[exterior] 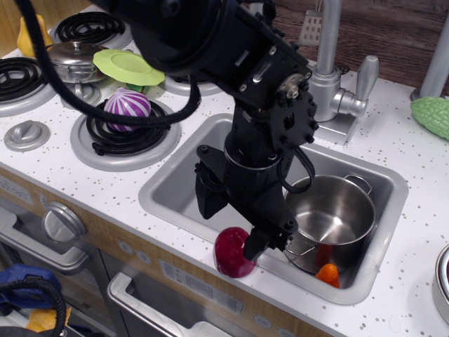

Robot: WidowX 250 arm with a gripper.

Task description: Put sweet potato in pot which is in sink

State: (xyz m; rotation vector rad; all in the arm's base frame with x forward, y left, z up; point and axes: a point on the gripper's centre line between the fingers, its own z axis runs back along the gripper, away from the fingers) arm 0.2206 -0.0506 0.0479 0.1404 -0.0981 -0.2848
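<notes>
Glossy sweet potato (233, 252) seemingly gripped; steel pot (331, 217) round.

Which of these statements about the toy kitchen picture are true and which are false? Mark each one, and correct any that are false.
1. The sweet potato lies inside the pot. False: it sits on the counter edge in front of the sink.
2. The pot stands in the sink. True.
3. The purple-and-white striped ball rests on a stove burner. True.
4. The pot has a lid on. False: it is open and empty.
5. The gripper hovers above the faucet. False: its jaws are down at the sweet potato.
</notes>
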